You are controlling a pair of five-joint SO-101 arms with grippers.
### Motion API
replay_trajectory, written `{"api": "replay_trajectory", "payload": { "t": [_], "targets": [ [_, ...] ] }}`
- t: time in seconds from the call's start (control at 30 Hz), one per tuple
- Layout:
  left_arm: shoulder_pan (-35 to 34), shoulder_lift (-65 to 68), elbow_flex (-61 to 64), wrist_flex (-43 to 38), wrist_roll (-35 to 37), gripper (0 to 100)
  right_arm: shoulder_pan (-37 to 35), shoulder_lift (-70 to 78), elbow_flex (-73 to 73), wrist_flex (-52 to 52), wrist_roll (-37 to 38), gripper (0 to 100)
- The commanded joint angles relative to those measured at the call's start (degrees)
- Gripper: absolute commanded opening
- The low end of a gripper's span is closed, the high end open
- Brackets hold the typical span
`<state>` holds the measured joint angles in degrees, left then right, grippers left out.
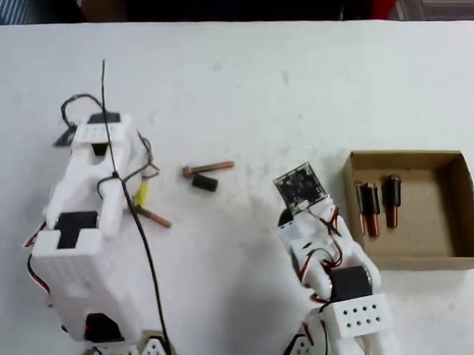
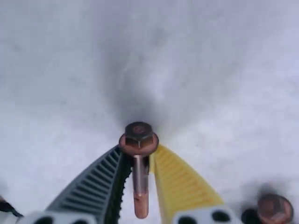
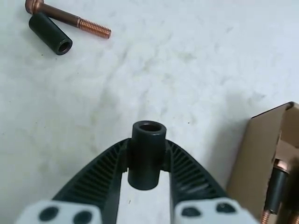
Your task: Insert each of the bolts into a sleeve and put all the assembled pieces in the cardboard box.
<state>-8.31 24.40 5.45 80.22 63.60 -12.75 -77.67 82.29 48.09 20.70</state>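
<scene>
My left gripper [image 2: 138,153] is shut on a copper bolt [image 2: 139,179], its hex head [image 2: 138,138] just past the fingertips. In the high view this bolt [image 1: 154,218] lies low and slanted at the left gripper [image 1: 143,194]. My right gripper [image 3: 146,145] is shut on an upright black sleeve [image 3: 147,156], open end up, a short way left of the cardboard box [image 1: 426,237]. A loose bolt [image 1: 209,169] and a loose black sleeve [image 1: 204,182] lie side by side on the table between the arms. Three assembled pieces [image 1: 368,208] [image 1: 392,200] lie in the box.
The white table [image 1: 249,91] is bare toward the back. The box wall [image 3: 266,154] stands close beside the right gripper. A black cable [image 1: 142,251] runs down along the left arm. The right arm's camera board [image 1: 301,184] covers its gripper from above.
</scene>
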Motion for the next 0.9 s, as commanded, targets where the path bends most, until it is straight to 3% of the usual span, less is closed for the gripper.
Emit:
{"api": "replay_trajectory", "payload": {
  "t": [0.0, 0.27, 0.5, 0.87],
  "targets": [
    [0.7, -0.6, -9.2, 8.3, -11.0, 2, 0.7, -0.3, -0.4, -1.4, 0.8, 2.0],
    [0.7, -0.6, -19.5, 17.9, -31.6, 2, 0.7, -0.3, -0.4, -1.4, 0.8, 2.0],
    [3.6, -0.6, -19.9, 17.3, -52.9, 2, 0.7, -0.3, -0.4, -1.4, 0.8, 2.0],
    [4.4, -0.5, -19.9, 17.1, -50.3, 2, 0.7, -0.3, 0.4, -1.7, 0.8, 2.2]
  ]
}}
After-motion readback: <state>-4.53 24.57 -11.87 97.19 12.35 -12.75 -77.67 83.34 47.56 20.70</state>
